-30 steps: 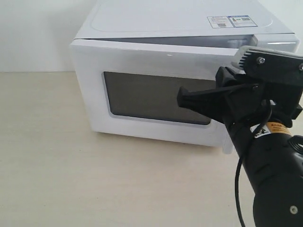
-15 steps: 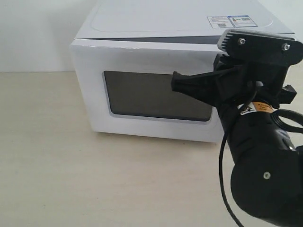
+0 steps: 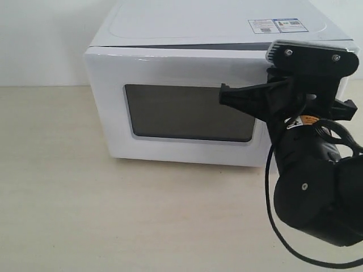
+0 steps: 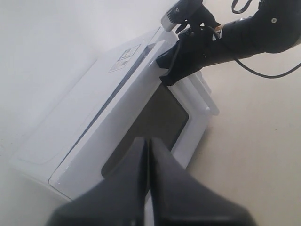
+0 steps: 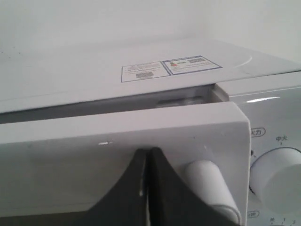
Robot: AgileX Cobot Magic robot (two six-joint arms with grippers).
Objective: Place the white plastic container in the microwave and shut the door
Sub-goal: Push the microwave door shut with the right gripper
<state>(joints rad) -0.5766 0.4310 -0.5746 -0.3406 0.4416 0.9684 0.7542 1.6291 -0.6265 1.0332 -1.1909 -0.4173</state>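
The white microwave [image 3: 187, 22] stands at the back of the table. Its door [image 3: 170, 68] with the dark window [image 3: 187, 113] is still ajar, with a thin dark slit along its top edge. My right gripper [image 3: 223, 96] is shut, its tips against the door's face [image 5: 94, 150] just beside the white bar handle [image 5: 209, 183]. In the left wrist view my left gripper [image 4: 148, 140] is shut and empty, held off from the microwave's [image 4: 70, 122] hinge side. The white plastic container is hidden.
A round white dial [image 5: 277, 174] sits on the panel beside the handle, and stickers [image 5: 169, 68] lie on the microwave's top. The beige table [image 3: 85, 215] stretches in front. A black cable [image 3: 272, 221] hangs from the right arm.
The door has swung in a little but is still visibly ajar. My right gripper stayed shut against it and followed it in towards the microwave.
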